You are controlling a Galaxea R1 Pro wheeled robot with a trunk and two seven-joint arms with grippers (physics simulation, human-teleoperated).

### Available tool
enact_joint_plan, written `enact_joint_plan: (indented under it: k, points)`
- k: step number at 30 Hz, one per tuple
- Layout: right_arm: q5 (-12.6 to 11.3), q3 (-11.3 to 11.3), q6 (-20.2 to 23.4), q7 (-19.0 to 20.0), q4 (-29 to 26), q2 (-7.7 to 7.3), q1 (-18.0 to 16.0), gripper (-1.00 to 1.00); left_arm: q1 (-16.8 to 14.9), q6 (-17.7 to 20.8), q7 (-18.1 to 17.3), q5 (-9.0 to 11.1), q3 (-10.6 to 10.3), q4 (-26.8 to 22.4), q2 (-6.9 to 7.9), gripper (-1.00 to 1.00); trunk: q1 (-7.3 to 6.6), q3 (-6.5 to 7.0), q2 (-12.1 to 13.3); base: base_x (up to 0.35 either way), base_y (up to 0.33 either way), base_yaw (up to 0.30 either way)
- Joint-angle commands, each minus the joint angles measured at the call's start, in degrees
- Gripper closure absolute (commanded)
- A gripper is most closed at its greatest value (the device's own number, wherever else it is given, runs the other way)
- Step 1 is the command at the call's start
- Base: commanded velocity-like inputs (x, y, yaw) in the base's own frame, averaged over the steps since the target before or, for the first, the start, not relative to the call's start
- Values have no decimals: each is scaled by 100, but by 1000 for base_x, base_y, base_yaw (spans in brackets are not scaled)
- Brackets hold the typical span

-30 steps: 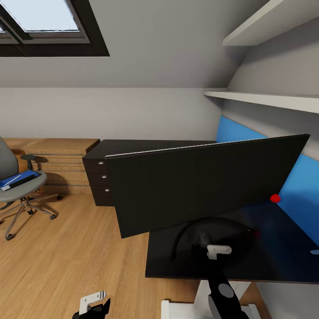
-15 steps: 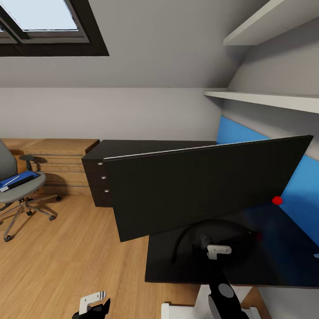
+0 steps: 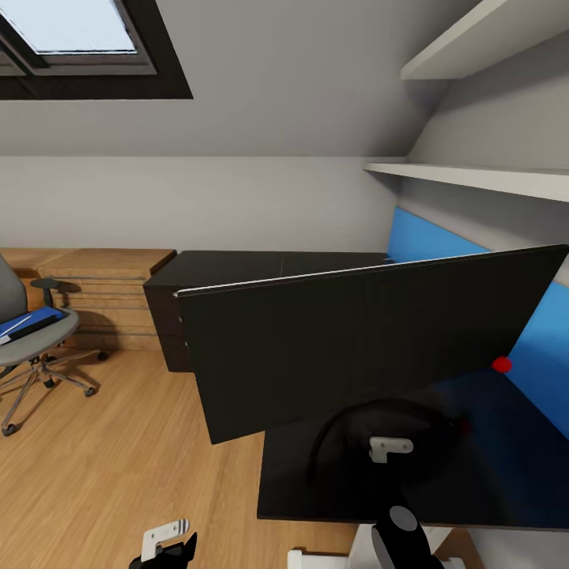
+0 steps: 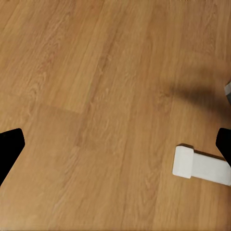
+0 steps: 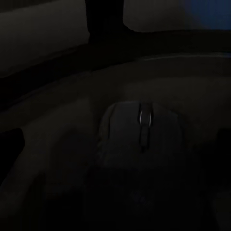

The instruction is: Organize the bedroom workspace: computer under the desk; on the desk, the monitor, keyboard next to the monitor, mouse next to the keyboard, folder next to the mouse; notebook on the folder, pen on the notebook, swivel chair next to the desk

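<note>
The right end effector (image 3: 391, 450) hangs over the glossy black bench (image 3: 506, 466), just in front of the monitor's curved foot; whether its jaws are parted or gripping I cannot tell, since its wrist view is very dark; that view looks straight at the mouse (image 5: 142, 139), which lies on the bench close ahead of the fingers, apparently free of them. Just beyond the mouse rises the monitor (image 3: 363, 340), standing on the bench and turned at an angle, red dot at its lower corner; so monitor and mouse both look placed. The left end effector (image 3: 170, 541) hangs low over the wood floor beside the bench, jaws spread wide and holding nothing. Well away to that side stands the swivel chair (image 3: 24, 340), apart from the bench, the blue folder (image 3: 28, 322) lying on its seat; folder and chair are therefore left to do; keyboard, notebook, pen and computer I cannot judge.
</note>
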Motion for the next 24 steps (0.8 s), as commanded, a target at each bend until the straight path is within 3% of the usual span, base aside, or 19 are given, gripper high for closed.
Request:
enact_joint_plan:
  k: [1, 24]
  points:
    - [-24, 12, 30, -38, -9, -2, -3, -100, -1, 35, 8, 60, -2, -10, 1, -100, 0, -6, -3, 8, 0, 0]
    - [-24, 8, 36, -45, -9, -3, -3, -100, -1, 35, 23, 68, -3, -15, 0, -100, 0, -6, -3, 1, 0, 0]
